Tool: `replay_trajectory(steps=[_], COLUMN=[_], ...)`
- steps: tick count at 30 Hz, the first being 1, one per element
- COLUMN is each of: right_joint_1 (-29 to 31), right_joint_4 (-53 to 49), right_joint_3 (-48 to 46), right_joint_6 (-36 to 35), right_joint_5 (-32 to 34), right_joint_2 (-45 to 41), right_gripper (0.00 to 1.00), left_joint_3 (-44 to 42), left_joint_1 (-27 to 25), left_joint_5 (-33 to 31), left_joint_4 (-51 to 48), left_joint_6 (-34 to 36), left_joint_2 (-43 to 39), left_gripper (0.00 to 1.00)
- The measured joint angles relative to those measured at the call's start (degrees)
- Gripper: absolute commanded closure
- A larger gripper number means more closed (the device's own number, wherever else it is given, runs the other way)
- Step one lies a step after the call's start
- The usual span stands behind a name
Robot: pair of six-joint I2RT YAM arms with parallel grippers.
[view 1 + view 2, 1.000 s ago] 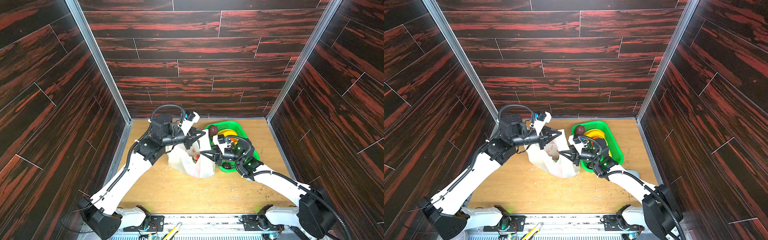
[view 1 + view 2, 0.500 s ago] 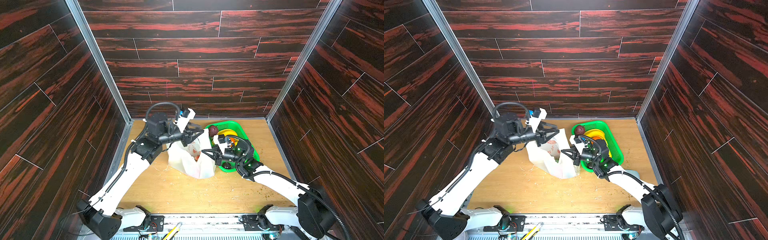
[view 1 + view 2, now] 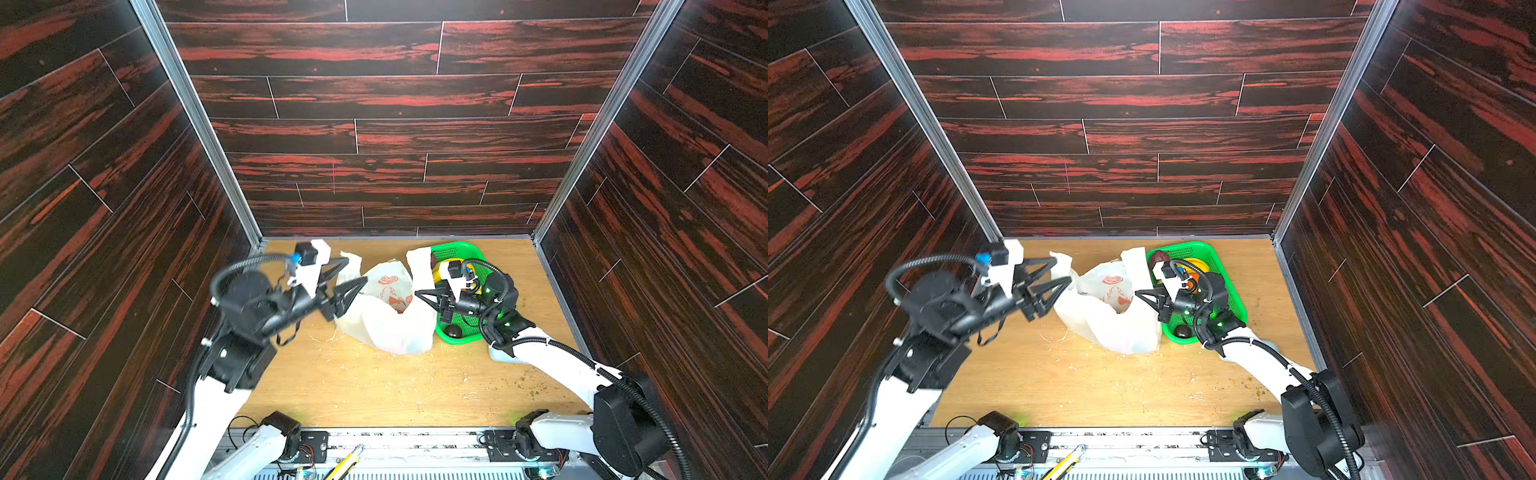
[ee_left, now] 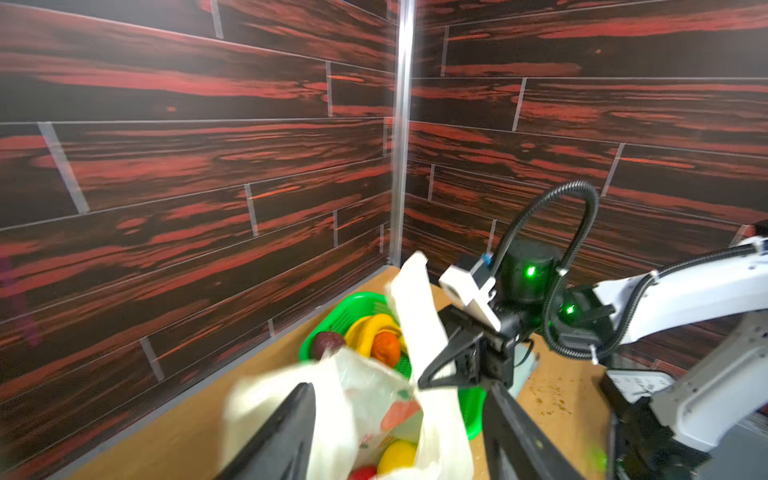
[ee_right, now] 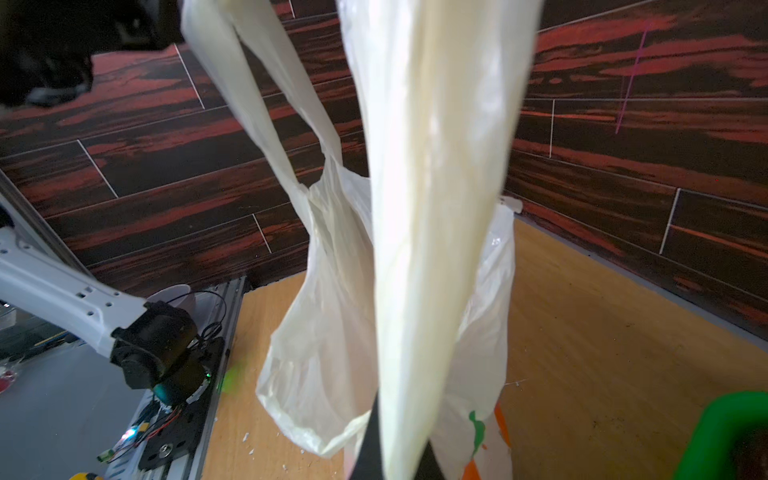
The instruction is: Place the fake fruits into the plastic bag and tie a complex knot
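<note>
both top views: my left claw (image 3: 355, 271) stands fingers apart at centre-left of the frame. the plastic bag (image 3: 386, 324) sits just to its right on the counter (image 3: 353, 382). the bag's left handle (image 3: 352, 262) rises right at those fingertips; whether it touches them i cannot tell. right of centre, my right claw (image 3: 417, 292) is pinched together on the foot of the right handle (image 3: 419, 259), which stands upright above it.

left wrist view: the bag's mouth fills the lower middle between my two spread fingers. fake fruits (image 4: 397, 457), yellow and red, show inside. more lie not yet bagged in the green basket (image 4: 357, 301) at centre, beyond the bag.

right wrist view: the right handle runs as a broad band from my closed fingers at bottom centre to the top edge. the left handle is a thinner loop running off the upper left.

i judge the next grab is the left claw's. that loop lies straight ahead of it, long axis upright, so the fingers should close across it.
</note>
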Motion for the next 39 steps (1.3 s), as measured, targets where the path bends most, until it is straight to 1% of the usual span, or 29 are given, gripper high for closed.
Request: replay_trajectory(steps=[2, 5, 7, 11, 15, 19, 21, 24, 26, 31, 34, 39], right_joint_1=[-0.33, -0.59, -0.68, -0.7, -0.72, -0.87, -0.9, -0.94, -0.96, -0.96, -0.96, -0.96], right_joint_4=[-0.02, -0.07, -0.17, -0.63, -0.7, -0.7, -0.74, -0.85, -0.85, -1.27, -1.29, -1.29], right_joint_3=[0.0, 0.0, 0.04, 0.48, 0.52, 0.52, 0.52, 0.52, 0.55, 1.11, 1.2, 1.22], right_joint_6=[0.0, 0.0, 0.0, -0.02, 0.0, 0.0, -0.02, 0.0, 0.0, 0.04, 0.26, 0.76], right_joint_5=[-0.22, -0.57, -0.96, -1.66, -2.01, -2.78, -3.13, -3.61, -4.13, -5.07, -5.51, -5.79], right_joint_2=[0.0, 0.0, 0.0, 0.0, 0.0, 0.0, 0.0, 0.0, 0.0, 0.0, 0.0, 0.0], right_gripper=[1.0, 1.0, 1.0, 1.0, 1.0, 1.0, 1.0, 1.0, 1.0, 1.0, 1.0, 1.0], left_joint_3=[-3.58, -12.2, -17.44, -21.66, -23.39, -25.7, -26.47, -26.86, -26.86, -26.64, -25.77, -24.65], left_joint_1=[0.0, 0.0, 0.0, 0.17, 1.57, 5.6, 7.98, 10.16, 10.6, 10.71, 10.8, 10.99], left_joint_5=[-3.52, -9.57, -13.22, -17.51, -18.03, -13.4, -9.01, -2.69, 1.09, 8.24, 10.95, 13.75], left_joint_4=[0.39, 2.93, 3.45, 4.0, 8.94, 16.83, 21.94, 29.88, 34.88, 42.97, 46.18, 51.21], left_joint_6=[0.02, -0.35, -0.55, -1.27, -3.28, -6.45, -8.7, -12.15, -13.97, -16.06, -16.48, -16.98], left_joint_2=[-3.04, -8.09, -10.29, -10.4, -8.11, -3.93, -0.31, 5.22, 8.46, 14.14, 16.39, 18.49], left_gripper=[0.33, 0.28, 0.27, 0.25, 0.23, 0.21, 0.21, 0.21, 0.21, 0.22, 0.25, 0.34])
